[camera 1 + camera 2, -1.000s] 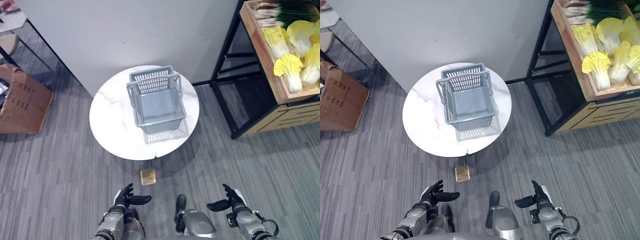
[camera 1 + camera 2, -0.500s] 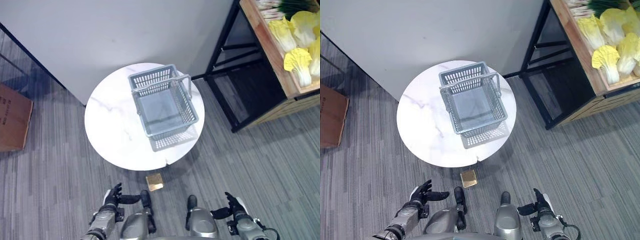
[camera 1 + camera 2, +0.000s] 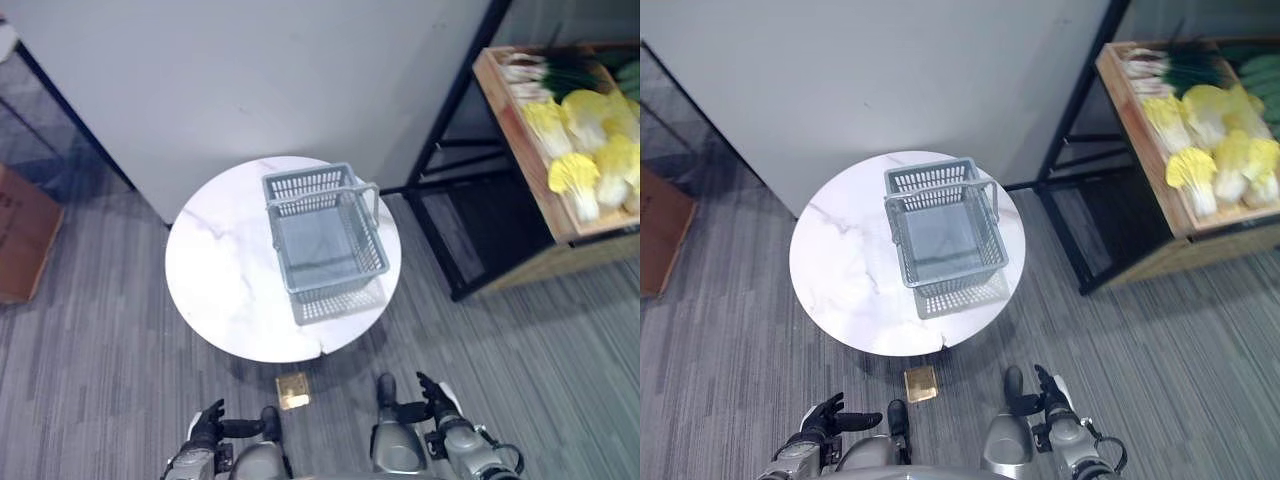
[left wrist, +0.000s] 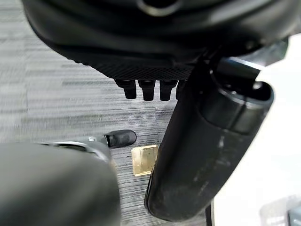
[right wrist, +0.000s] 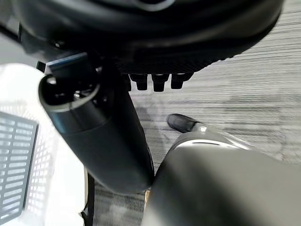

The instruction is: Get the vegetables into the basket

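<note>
Round white marble table [image 3: 215, 290], brass floor plate [image 3: 293, 390], brown cardboard box [image 3: 20, 232], grey partition wall [image 3: 260, 80]

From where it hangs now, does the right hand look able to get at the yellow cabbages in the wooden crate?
Probably not yet. The right hand hangs low, open and empty, while the yellow cabbages lie far off in the wooden crate on the black rack; nothing blocks the floor between.

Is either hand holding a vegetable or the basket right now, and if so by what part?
Nothing is held. Left hand and right hand hang low with fingers relaxed. The basket sits empty on the table; the vegetables lie on the shelf.
</note>
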`<state>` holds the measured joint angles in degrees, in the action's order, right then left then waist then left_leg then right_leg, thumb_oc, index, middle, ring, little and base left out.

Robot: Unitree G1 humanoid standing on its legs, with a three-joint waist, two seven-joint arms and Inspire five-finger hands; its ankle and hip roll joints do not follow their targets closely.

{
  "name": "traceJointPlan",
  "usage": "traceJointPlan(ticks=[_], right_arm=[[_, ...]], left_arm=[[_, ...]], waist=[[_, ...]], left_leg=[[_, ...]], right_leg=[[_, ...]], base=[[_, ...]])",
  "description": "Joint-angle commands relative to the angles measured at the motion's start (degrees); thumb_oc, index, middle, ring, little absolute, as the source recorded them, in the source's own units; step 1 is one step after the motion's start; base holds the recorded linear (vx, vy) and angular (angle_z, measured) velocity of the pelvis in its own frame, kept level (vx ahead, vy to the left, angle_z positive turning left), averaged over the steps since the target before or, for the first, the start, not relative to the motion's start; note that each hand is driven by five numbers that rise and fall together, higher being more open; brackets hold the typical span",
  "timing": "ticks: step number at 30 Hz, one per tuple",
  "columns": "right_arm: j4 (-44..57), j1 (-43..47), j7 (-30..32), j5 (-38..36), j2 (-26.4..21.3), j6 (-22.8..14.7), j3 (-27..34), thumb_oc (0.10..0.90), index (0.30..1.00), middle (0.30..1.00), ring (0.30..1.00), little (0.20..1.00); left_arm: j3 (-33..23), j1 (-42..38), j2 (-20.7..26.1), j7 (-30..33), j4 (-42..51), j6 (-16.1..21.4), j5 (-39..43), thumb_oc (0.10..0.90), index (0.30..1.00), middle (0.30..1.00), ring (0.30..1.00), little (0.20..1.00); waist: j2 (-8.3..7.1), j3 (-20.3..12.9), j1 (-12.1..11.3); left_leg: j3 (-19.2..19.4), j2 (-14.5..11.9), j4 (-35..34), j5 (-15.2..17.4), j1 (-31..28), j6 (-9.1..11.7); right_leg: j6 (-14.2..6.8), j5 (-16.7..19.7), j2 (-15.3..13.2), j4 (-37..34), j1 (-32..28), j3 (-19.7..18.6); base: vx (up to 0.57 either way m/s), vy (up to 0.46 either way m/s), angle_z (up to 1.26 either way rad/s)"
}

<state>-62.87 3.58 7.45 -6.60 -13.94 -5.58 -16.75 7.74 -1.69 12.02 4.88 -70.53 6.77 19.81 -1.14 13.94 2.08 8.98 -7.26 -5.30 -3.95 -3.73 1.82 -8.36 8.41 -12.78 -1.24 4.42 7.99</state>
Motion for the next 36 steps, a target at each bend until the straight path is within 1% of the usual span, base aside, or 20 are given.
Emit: traceJointPlan(ticks=[1, 4, 5, 7, 8, 9, 10, 11, 13, 14, 16, 18, 20, 22, 24, 26, 28, 29, 30, 36], right_arm=[[0.62, 2.81, 0.24, 0.59, -3.95, -1.92, 0.03, 0.900, 1.000, 1.000, 1.000, 1.000], [-2.18, 2.62, 1.11, 0.20, -4.64, -1.69, 1.16, 0.900, 1.000, 1.000, 1.000, 1.000], [-3.31, 1.97, 2.04, -0.03, -5.41, -1.60, 2.64, 0.900, 1.000, 1.000, 1.000, 1.000], [-3.25, 1.61, 3.72, -0.40, -6.63, -1.62, 4.80, 0.900, 1.000, 1.000, 1.000, 1.000], [-4.17, 2.16, 5.87, -0.49, -7.85, -1.88, 6.89, 0.900, 1.000, 1.000, 1.000, 1.000], [-3.73, 3.69, 9.80, -0.25, -11.22, -1.97, 10.94, 0.900, 1.000, 1.000, 1.000, 1.000], [-2.63, 4.13, 11.23, 1.35, -12.50, -1.70, 11.64, 0.900, 1.000, 1.000, 1.000, 1.000], [4.07, 4.25, 15.41, 8.37, -17.65, -0.97, 12.68, 0.900, 1.000, 1.000, 1.000, 1.000], [12.73, 3.31, 17.40, 14.74, -22.06, -0.53, 13.79, 0.900, 1.000, 1.000, 1.000, 1.000], [24.32, 2.15, 18.97, 22.07, -27.10, 0.04, 15.85, 0.900, 1.000, 1.000, 1.000, 1.000], [33.27, 1.96, 19.26, 27.58, -30.86, -0.14, 16.82, 0.900, 1.000, 1.000, 1.000, 1.000], [43.78, 2.93, 18.28, 33.82, -35.93, -0.83, 16.96, 0.900, 1.000, 1.000, 1.000, 1.000], [47.27, 3.74, 17.57, 35.27, -37.14, -1.31, 16.93, 0.900, 1.000, 1.000, 1.000, 1.000], [52.93, 9.43, 15.53, 36.26, -39.29, -2.70, 13.27, 0.900, 1.000, 1.000, 1.000, 1.000], [55.04, 12.28, 13.64, 36.15, -40.40, -3.46, 10.59, 0.900, 1.000, 1.000, 1.000, 1.000], [58.43, 18.37, 10.99, 33.90, -39.32, -4.80, 5.03, 0.900, 1.000, 1.000, 1.000, 1.000], [57.87, 21.88, 9.82, 32.48, -38.67, -5.10, 1.68, 0.900, 1.000, 1.000, 1.000, 1.000], [58.35, 26.08, 8.57, 31.63, -37.57, -5.51, -2.07, 0.900, 1.000, 1.000, 1.000, 1.000], [57.57, 27.08, 8.33, 31.39, -37.49, -5.51, -3.05, 0.900, 1.000, 1.000, 1.000, 1.000], [52.27, 39.28, 6.12, 26.52, -29.78, -4.91, -12.81, 0.900, 1.000, 1.000, 1.000, 1.000]], left_arm=[[0.58, -2.08, -0.52, -0.70, -0.03, 1.32, 0.90, 0.900, 1.000, 1.000, 1.000, 1.000], [1.23, -2.65, -1.11, -0.44, -0.85, 1.05, 0.37, 0.900, 1.000, 1.000, 1.000, 1.000], [1.59, -2.75, -1.22, -0.28, -0.63, 1.05, 0.13, 0.900, 1.000, 1.000, 1.000, 1.000], [1.87, -2.55, -1.25, 0.07, -0.31, 1.00, -0.11, 0.900, 1.000, 1.000, 1.000, 1.000], [1.89, -2.37, -1.34, 0.59, -0.23, 1.11, -0.09, 0.900, 1.000, 1.000, 1.000, 1.000], [1.96, -1.41, -1.46, 1.77, 1.21, 1.37, 0.29, 0.900, 1.000, 1.000, 1.000, 1.000], [2.27, -0.87, -1.46, 2.06, 2.48, 1.62, 0.22, 0.900, 1.000, 1.000, 1.000, 1.000], [2.20, 0.29, -1.35, 2.34, 4.35, 1.85, 0.15, 0.900, 1.000, 1.000, 1.000, 1.000], [1.95, 0.97, -1.24, 2.14, 5.56, 2.21, -0.21, 0.900, 1.000, 1.000, 1.000, 1.000], [1.04, 1.32, -1.22, 1.75, 5.53, 2.23, -0.87, 0.900, 1.000, 1.000, 1.000, 1.000], [0.12, 1.33, -1.25, 1.35, 4.80, 2.18, -1.94, 0.900, 1.000, 1.000, 1.000, 1.000], [-0.67, 1.42, -1.25, 0.58, 4.08, 1.82, -3.46, 0.900, 1.000, 1.000, 1.000, 1.000], [-0.88, 1.32, -1.20, 0.23, 3.93, 1.65, -4.01, 0.900, 1.000, 1.000, 1.000, 1.000], [-0.41, 1.30, -1.06, -0.31, 3.09, 1.23, -5.31, 0.900, 1.000, 1.000, 1.000, 1.000], [-0.24, 1.33, -0.92, -0.62, 2.87, 1.02, -5.55, 0.900, 1.000, 1.000, 1.000, 1.000], [0.26, 1.54, -0.94, -0.73, 2.51, 0.78, -5.44, 0.900, 1.000, 1.000, 1.000, 1.000], [0.56, 1.56, -0.81, -0.85, 2.19, 0.70, -5.30, 0.900, 1.000, 1.000, 1.000, 1.000], [0.90, 1.53, -0.85, -0.94, 2.09, 0.65, -5.11, 0.900, 1.000, 1.000, 1.000, 1.000], [1.08, 1.63, -0.81, -0.89, 2.18, 0.66, -5.08, 0.900, 1.000, 1.000, 1.000, 1.000], [2.22, 2.09, -0.84, -0.26, 1.77, 0.71, -3.37, 0.900, 1.000, 1.000, 1.000, 1.000]], waist=[[0.16, 1.33, 0.47], [0.67, 0.83, 0.83], [0.79, 0.43, 1.15], [1.04, -0.08, 1.52], [1.20, -0.38, 1.52], [1.50, -0.97, 1.63], [1.54, -1.02, 1.63], [1.50, -0.69, 1.79], [1.30, -0.85, 2.00], [1.02, -0.84, 2.27], [0.60, -0.86, 2.40], [0.09, -1.07, 2.15], [-0.29, -1.43, 1.69], [-0.56, -1.49, 0.62], [-0.85, -1.78, 0.00], [-0.80, -1.73, -1.13], [-0.91, -1.85, -1.69], [-0.92, -1.80, -2.11], [-0.95, -1.76, -2.31], [-0.99, -0.92, -4.17]], left_leg=[[1.29, -3.38, 3.09, 5.17, -0.88, 3.91], [0.88, -4.23, 3.20, 3.71, -0.15, 5.00], [1.81, -4.36, 2.97, 3.17, -0.10, 5.31], [2.63, -4.39, 1.88, 2.72, -0.71, 5.55], [2.75, -4.29, 1.07, 2.74, -1.37, 5.63], [3.40, -4.37, 0.30, 3.18, -2.19, 5.62], [3.83, -4.32, 0.30, 3.45, -2.46, 5.56], [4.47, -4.10, 0.30, 4.11, -3.24, 5.43], [4.69, -3.75, 0.30, 4.50, -3.21, 5.22], [4.79, -3.41, 0.30, 5.15, -3.39, 5.02], [5.05, -3.18, 0.30, 5.85, -3.71, 4.83], [5.03, -2.85, 0.30, 6.39, -3.69, 4.62], [5.04, -2.58, 0.30, 6.42, -3.34, 4.46], [4.84, -2.46, 0.30, 6.77, -3.49, 4.37], [4.62, -2.16, 0.30, 6.63, -3.12, 4.28], [4.34, -1.99, 0.30, 6.80, -3.17, 4.24], [4.01, -1.75, 0.30, 6.53, -2.64, 4.16], [3.83, -1.69, 0.30, 6.45, -2.49, 4.17], [3.76, -1.66, 0.30, 6.41, -2.44, 4.19], [3.19, -1.58, 0.30, 5.99, -1.81, 4.25]], right_leg=[[0.48, -6.06, 0.47, 4.87, -1.14, 1.11], [1.16, -6.36, 1.26, 3.06, -3.01, 3.50], [1.08, -6.20, 1.11, 1.74, -4.45, 5.10], [1.00, -5.92, 1.29, 0.49, -5.71, 5.93], [0.79, -5.57, 1.41, -0.38, -6.22, 6.05], [0.35, -4.80, 1.34, -1.56, -6.77, 5.97], [0.13, -4.40, 1.24, -1.92, -6.84, 5.66], [-0.33, -3.85, 0.98, -2.40, -7.02, 4.92], [-0.64, -3.37, 0.55, -2.59, -6.82, 4.65], [-1.01, -3.01, 0.13, -2.88, -6.92, 4.49], [-1.35, -2.83, -0.15, -2.85, -6.95, 4.37], [-1.66, -2.56, -0.51, -2.95, -6.91, 4.19], [-1.75, -2.28, -0.78, -3.03, -6.69, 4.32], [-1.94, -2.33, -1.00, -3.12, -7.12, 4.58], [-1.96, -2.10, -1.32, -3.25, -7.10, 4.90], [-2.07, -2.21, -1.55, -3.30, -7.58, 5.46], [-1.99, -2.06, -1.79, -3.45, -7.59, 5.91], [-1.94, -2.01, -1.87, -3.51, -7.68, 6.09], [-1.95, -1.99, -1.90, -3.51, -7.70, 6.20], [-1.78, -1.85, -1.94, -3.70, -7.82, 6.74]], base=[[0.05, -0.220, 0.17], [0.06, -0.197, 0.25], [0.07, -0.095, 0.47], [0.06, -0.050, 0.65], [0.06, 0.002, 0.40], [0.04, 0.031, 0.05], [0.01, 0.090, -0.18], [-0.03, 0.100, -0.23], [-0.02, 0.108, -0.27], [-0.01, 0.102, -0.18], [-0.01, 0.078, -0.03], [-0.01, 0.053, -0.05], [-0.01, 0.031, 0.03], [0.00, 0.019, 0.03], [0.00, 0.010, 0.02], [0.00, 0.025, 0.07], [-0.02, 0.014, 0.05], [-0.01, 0.015, 0.13], [-0.01, 0.010, 0.20], [-0.02, 0.001, 0.09]])
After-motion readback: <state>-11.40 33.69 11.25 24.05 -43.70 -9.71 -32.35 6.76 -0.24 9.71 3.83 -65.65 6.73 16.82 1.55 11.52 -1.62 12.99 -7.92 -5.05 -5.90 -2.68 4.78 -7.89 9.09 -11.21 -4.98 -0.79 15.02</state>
